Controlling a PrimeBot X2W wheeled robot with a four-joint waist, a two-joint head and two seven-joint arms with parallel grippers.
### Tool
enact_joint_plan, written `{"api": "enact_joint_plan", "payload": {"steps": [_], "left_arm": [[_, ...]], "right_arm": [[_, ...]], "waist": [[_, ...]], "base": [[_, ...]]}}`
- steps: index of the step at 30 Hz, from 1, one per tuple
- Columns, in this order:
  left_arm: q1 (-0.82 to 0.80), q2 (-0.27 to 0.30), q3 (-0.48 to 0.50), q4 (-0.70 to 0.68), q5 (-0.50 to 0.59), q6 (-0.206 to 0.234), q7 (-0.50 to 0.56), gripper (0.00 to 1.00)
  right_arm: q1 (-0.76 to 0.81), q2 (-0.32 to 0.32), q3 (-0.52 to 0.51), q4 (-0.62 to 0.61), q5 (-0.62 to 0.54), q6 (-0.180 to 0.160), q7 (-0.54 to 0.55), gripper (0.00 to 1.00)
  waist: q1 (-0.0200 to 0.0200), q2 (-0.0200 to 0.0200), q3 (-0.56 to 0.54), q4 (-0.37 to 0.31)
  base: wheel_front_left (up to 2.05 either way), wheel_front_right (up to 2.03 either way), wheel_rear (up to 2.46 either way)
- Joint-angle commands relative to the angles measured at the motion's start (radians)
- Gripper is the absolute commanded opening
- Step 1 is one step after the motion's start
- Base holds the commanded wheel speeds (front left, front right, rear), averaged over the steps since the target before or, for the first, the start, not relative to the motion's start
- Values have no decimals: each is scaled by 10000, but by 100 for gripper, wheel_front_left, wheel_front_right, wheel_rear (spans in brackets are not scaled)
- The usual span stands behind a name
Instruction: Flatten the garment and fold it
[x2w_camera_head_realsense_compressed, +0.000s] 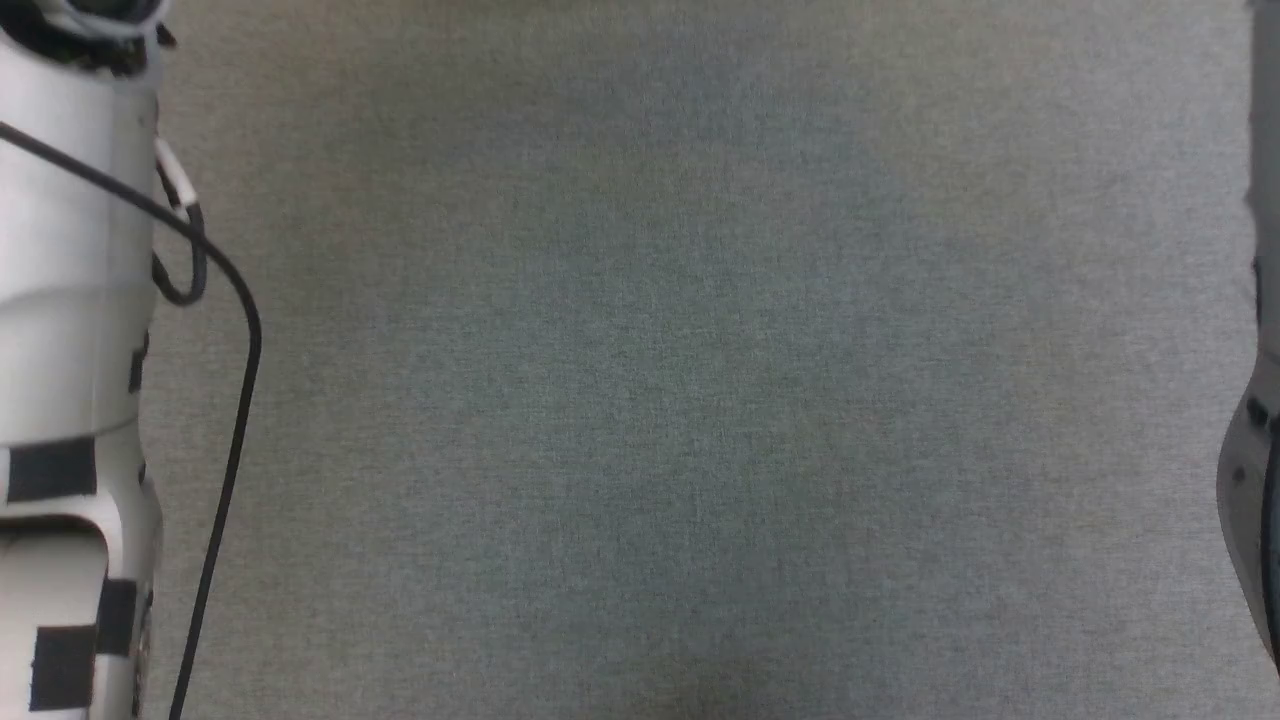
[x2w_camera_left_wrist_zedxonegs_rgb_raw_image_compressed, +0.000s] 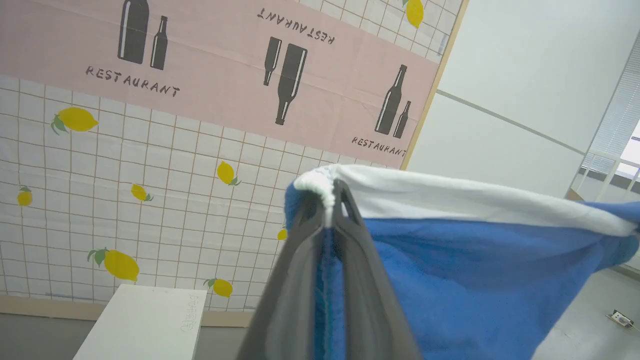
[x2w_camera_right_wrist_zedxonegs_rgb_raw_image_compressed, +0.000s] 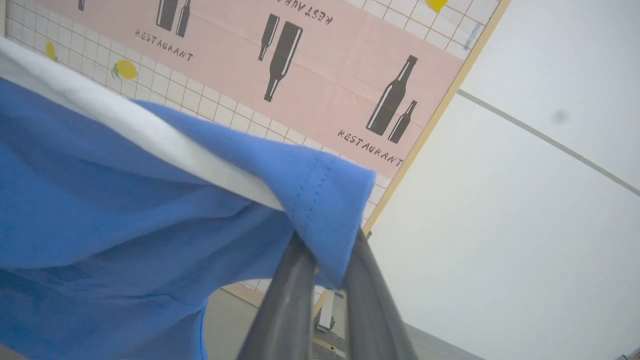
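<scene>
Left hand (x2w_camera_left_wrist_zedxonegs_rgb_raw_image_compressed: 329, 197): fingers closed tight on the white-trimmed edge of the blue shorts (x2w_camera_left_wrist_zedxonegs_rgb_raw_image_compressed: 475, 265). Right hand (x2w_camera_right_wrist_zedxonegs_rgb_raw_image_compressed: 327, 245): clamped on a blue stitched corner. Shorts held aloft, spanning between both hands, before the patterned wall (x2w_camera_left_wrist_zedxonegs_rgb_raw_image_compressed: 150, 165).

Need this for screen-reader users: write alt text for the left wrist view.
The left gripper, jaws shut, pinches the white-trimmed edge of blue shorts held up in the air. Behind hangs a wall sheet printed with lemons, bottles and RESTAURANT; a white box stands below.
</scene>
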Motion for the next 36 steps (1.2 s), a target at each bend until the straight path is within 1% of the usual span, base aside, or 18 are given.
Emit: {"api": "enact_joint_plan", "payload": {"steps": [1,4,7,8,11,13,18,20,22,28,31,36], "left_arm": [[-252,-21,37,166,119,-75,-260,0],[-307,-146,7,626,83,-314,-634,0],[110,-187,-237,1053,90,-572,-711,0],[923,-144,-638,1382,134,-824,-668,0],[1936,-10,-1069,1476,120,-1019,-519,0],[2791,69,-1332,1371,36,-1099,-422,0],[5018,341,-2096,659,-175,-1201,55,0],[5792,567,-2387,297,-4,-1101,216,0],[6606,638,-2536,-91,-71,-946,339,0],[8972,869,-2808,-1389,-615,-457,866,0],[9994,1041,-2916,-2056,-928,-193,1232,0],[11335,1318,-3018,-3046,-1440,273,1843,0]], "right_arm": [[-243,83,-161,142,-266,31,-345,0],[-224,328,-373,571,-491,31,-787,0],[285,453,-314,1028,-390,31,-905,0],[1151,426,72,1451,-27,31,-851,0],[2106,252,529,1593,639,31,-599,0],[2936,115,759,1404,1175,31,-330,0],[5479,-434,952,-120,2427,31,632,0],[6525,-642,754,-907,2781,31,931,0],[7613,-718,379,-1643,3005,31,1210,0],[10496,-363,-562,-3270,3201,31,1999,0],[11653,-218,-690,-3875,3306,31,2423,0],[13050,-239,-707,-4594,3412,31,3114,0]], "waist": [[-2,0,322,-59],[-2,0,332,-47],[-2,0,295,-41],[-2,0,203,-37],[-2,0,70,-65],[-2,0,-66,-62],[-2,0,-528,72],[-2,0,-704,150],[-2,0,-880,222],[-2,0,-1453,379],[-2,0,-1767,468],[-2,0,-2224,607]], "base": [[0,0,0],[0,0,0],[0,0,0],[0,0,0],[0,0,0],[0,0,0],[0,0,0],[0,0,0],[0,0,0],[0,0,0],[0,0,0],[0,0,0]]}}
